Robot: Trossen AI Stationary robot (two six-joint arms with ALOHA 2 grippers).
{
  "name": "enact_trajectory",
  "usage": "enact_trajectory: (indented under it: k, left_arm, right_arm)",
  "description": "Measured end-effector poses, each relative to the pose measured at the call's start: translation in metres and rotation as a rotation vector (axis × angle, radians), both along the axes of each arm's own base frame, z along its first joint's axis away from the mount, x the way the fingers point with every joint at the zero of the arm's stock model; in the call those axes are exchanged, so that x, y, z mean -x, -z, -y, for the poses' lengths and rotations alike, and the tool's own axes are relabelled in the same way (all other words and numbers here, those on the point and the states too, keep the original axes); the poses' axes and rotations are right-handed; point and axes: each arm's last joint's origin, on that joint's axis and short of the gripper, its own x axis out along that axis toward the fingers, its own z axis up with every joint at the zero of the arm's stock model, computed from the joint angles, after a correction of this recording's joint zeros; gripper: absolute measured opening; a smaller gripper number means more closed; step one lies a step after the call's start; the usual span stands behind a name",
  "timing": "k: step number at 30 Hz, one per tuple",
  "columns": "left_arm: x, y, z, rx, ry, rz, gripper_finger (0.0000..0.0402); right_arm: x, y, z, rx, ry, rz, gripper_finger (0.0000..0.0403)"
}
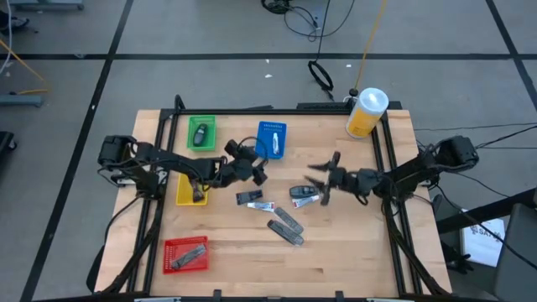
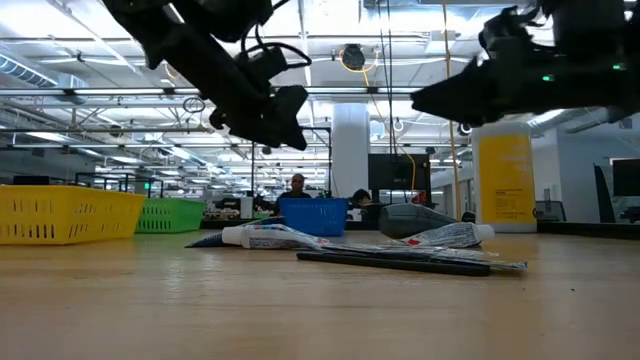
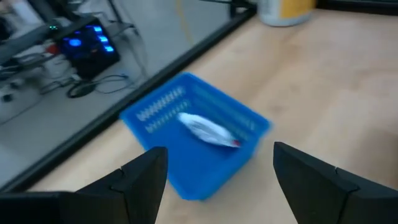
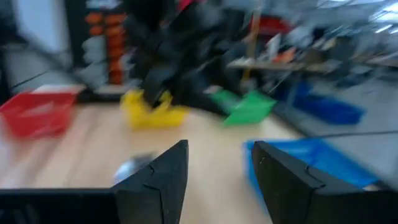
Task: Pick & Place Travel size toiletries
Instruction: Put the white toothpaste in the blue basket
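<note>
Travel size toiletries (image 1: pixel 281 210): two white tubes in a loose cluster with a dark computer mouse and grey remote controls at the table's (image 1: pixel 352 260) middle.
One whitish tube (image 3: pixel 208 129) lies in the blue tray (image 1: pixel 271 139) near the far edge; single items also lie in the green tray (image 1: pixel 200 133), yellow tray (image 1: pixel 191 190) and red tray (image 1: pixel 185 254).
Left gripper (image 1: pixel 256 169): raised just beside the blue tray, fingers (image 3: pixel 144 177) wide, empty.
Right gripper (image 1: pixel 322 179): raised above the cluster's right side, fingers (image 4: pixel 163 177) apart, holding nothing.
Yellow canister (image 1: pixel 367 112): far right corner.
</note>
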Motion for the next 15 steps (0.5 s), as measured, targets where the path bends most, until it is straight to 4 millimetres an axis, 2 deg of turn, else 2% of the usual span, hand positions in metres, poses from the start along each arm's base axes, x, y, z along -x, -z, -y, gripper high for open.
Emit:
enact_trajectory:
  k: [3,9,15]
  left_arm:
    - [0.002,0.0,-0.018,-0.016,-0.051,-0.014,0.0282]
    - [0.005,-0.001,-0.055,0.0,-0.05,-0.032,0.0282]
    - [0.007,-0.005,-0.08,0.024,0.027,-0.001,0.0282]
  right_arm:
    - [-0.001,-0.004,0.019,0.037,0.081,0.027,0.0169]
    - [0.001,-0.004,0.055,0.03,0.059,0.035,0.0169]
    - [0.004,-0.003,0.072,0.0,0.113,0.036,0.0169]
